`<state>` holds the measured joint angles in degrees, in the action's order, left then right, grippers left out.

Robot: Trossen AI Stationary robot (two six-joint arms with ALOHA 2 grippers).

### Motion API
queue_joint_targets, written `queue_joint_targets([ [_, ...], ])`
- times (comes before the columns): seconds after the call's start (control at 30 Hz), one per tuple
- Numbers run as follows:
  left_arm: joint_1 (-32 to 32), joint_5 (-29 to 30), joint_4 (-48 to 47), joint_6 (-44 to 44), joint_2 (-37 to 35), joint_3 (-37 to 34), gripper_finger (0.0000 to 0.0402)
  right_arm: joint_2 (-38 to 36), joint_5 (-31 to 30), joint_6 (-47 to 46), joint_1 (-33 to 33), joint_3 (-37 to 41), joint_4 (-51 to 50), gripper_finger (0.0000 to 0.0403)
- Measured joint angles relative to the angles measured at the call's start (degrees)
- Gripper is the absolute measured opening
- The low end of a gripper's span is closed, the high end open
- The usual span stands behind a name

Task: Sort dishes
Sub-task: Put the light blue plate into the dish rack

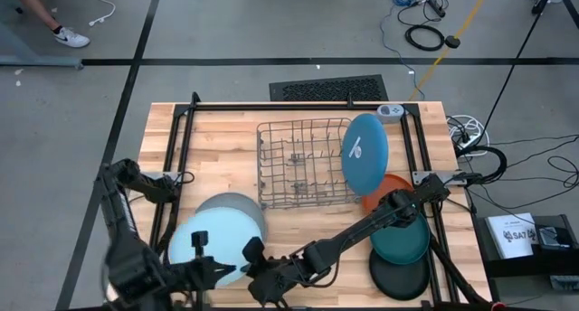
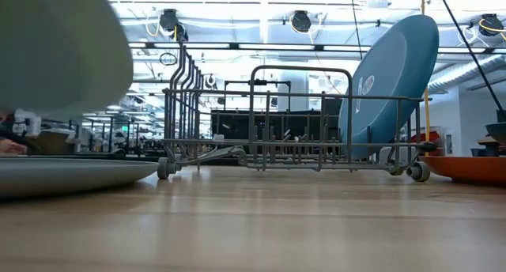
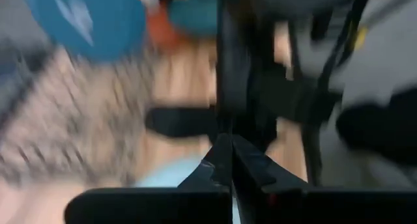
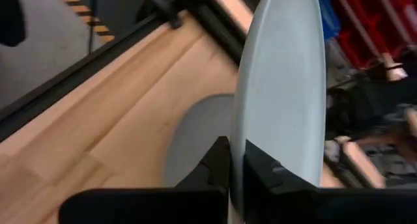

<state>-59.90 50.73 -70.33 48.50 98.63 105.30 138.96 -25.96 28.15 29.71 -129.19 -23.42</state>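
1. Six plates show on the wooden bench point(image 1: 226, 139), counted from the high view.
2. One blue plate point(image 1: 365, 155) stands on edge, leaning in the right end of the one wire rack point(image 1: 303, 164), at about 1 o'clock from the bench's middle.
3. One orange plate point(image 1: 384, 190) lies just under the blue one's lower edge, at about 3 o'clock.
4. One teal plate point(image 1: 401, 240) lies partly over the orange one, at about 4 o'clock.
5. One black plate point(image 1: 399, 278) lies near the bench's front edge, partly under the teal one, at about 5 o'clock.
6. One grey plate point(image 1: 233, 209) lies flat at about 7 o'clock, left of the rack's front corner.
7. One pale blue plate point(image 1: 205, 248) overlaps the grey one on its front left side; in the low view its rim is lifted clear above the grey plate, tilted.
8. Two arms are in view, both at the bench's front.
9. The right gripper point(image 1: 251, 254) reaches across from the right side to the pale blue plate's right rim; its fingers point(image 4: 218, 165) are clamped on that rim, the plate standing edge-on between them in the right wrist view.
10. The left gripper point(image 1: 201, 249) sits at the pale blue plate's front left; its fingers point(image 3: 221, 162) are together, and whether they pinch the plate I cannot tell.
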Motion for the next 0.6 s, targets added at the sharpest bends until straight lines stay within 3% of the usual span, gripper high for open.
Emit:
queue_joint_targets([
  [0.1,-1.76,8.90,6.77,-9.81,-1.78,1.69,0.0000,-0.04,-5.35,-0.31,0.81,-4.19,-2.89,0.0004],
  [0.2,-3.37,13.58,17.96,-24.00,-3.73,1.96,0.0000,-0.51,-13.89,-1.47,1.75,-5.82,-3.64,0.0004],
  [0.43,-5.49,14.09,48.84,-59.32,-4.39,2.05,0.0004,-5.43,-32.09,-8.42,3.51,-5.44,-7.27,0.0004],
  [0.6,-5.57,12.27,53.71,-66.76,-4.40,2.04,0.0047,-9.13,-41.81,-19.67,5.87,-5.44,-14.11,0.0004],
])
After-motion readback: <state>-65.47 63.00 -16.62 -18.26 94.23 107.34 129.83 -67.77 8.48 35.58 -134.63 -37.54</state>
